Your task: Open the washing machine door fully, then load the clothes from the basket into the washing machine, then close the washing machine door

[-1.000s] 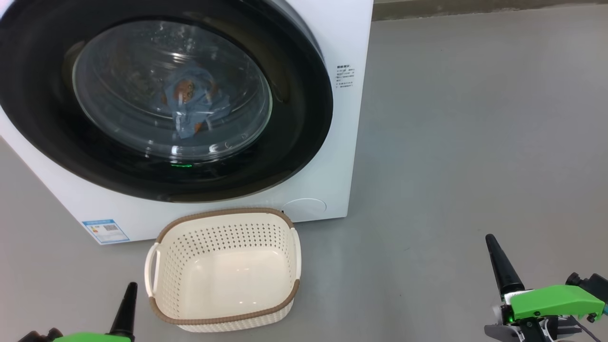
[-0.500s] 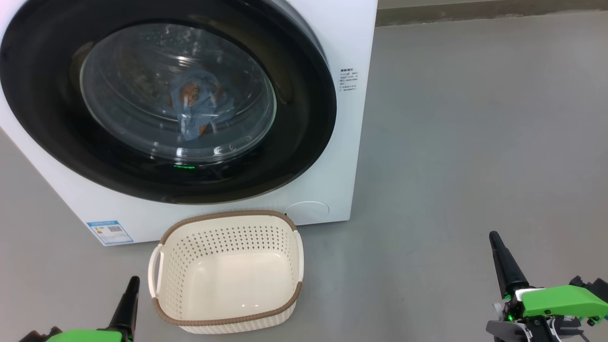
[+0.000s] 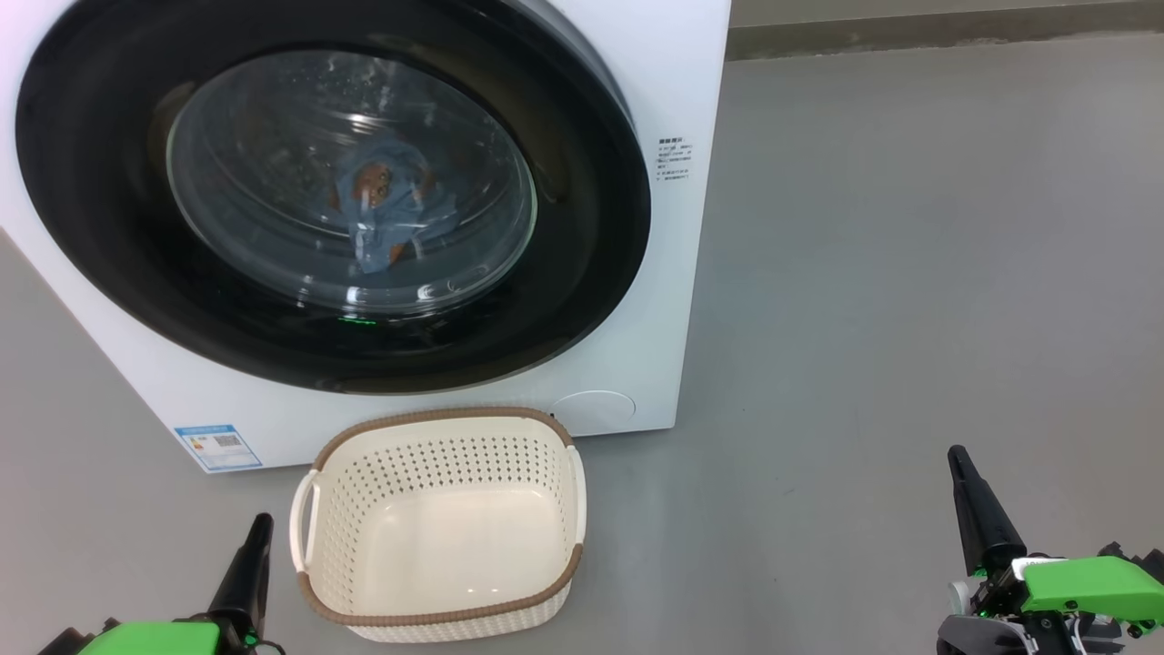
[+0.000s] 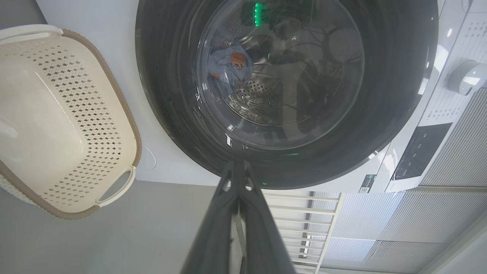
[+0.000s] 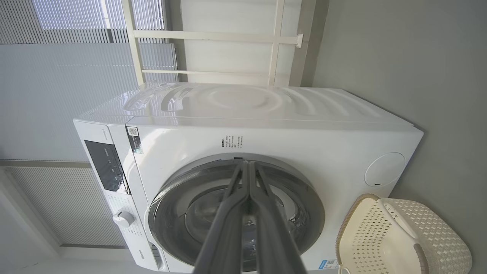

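Observation:
The white washing machine (image 3: 691,82) stands ahead with its round black door (image 3: 596,236) shut flat against the front. Through the glass, the clothes (image 3: 386,214) lie in the drum as a light blue bundle with orange-brown figures. The cream basket (image 3: 436,420) sits on the floor in front of the machine with nothing in it. My left gripper (image 3: 263,522) is shut at the basket's left, and my right gripper (image 3: 957,455) is shut far to the right. From the left wrist I see the door (image 4: 380,114), clothes (image 4: 230,66), basket (image 4: 127,114) and shut fingertips (image 4: 236,164).
Grey floor (image 3: 909,273) stretches wide to the right of the machine. In the right wrist view the machine (image 5: 304,125), its door (image 5: 312,217) and the basket (image 5: 399,236) lie beyond my shut gripper (image 5: 247,163). A control panel (image 5: 102,163) and white railings (image 5: 213,36) show too.
The whole head view has drifted a little, so the camera moved. The door, clothes and basket keep their places relative to each other. Both grippers stay shut.

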Available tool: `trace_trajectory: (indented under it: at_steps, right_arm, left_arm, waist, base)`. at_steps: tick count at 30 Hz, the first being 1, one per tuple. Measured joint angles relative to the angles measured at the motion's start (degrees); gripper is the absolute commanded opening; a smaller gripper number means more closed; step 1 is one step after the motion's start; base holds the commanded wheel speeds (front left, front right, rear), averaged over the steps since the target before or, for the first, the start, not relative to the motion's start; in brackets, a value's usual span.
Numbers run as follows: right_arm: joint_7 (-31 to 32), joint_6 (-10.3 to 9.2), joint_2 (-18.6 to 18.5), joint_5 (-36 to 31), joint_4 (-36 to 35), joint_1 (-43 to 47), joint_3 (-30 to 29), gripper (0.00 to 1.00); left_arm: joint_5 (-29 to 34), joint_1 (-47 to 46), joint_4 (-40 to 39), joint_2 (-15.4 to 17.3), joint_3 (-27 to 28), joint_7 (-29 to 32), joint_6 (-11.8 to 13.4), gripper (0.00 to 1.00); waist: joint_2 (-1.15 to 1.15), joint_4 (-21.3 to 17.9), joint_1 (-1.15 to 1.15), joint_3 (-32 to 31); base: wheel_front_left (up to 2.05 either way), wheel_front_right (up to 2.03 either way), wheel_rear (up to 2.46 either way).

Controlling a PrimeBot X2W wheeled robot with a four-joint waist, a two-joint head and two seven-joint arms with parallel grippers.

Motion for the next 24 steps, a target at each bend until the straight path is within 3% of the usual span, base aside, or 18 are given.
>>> trace_trajectory:
  at_steps: [24]
  right_arm:
    - [0.4, 0.0, 0.3, 0.6, -0.1, 0.1, -0.5, 0.0]
  left_arm:
    - [-0.4, 0.0, 0.0, -0.1, 0.1, 0.0, 0.0, 0.0]
  waist:
    - [0.0, 0.0, 0.0, 0.0]
  base:
    - [0.0, 0.0, 0.0]
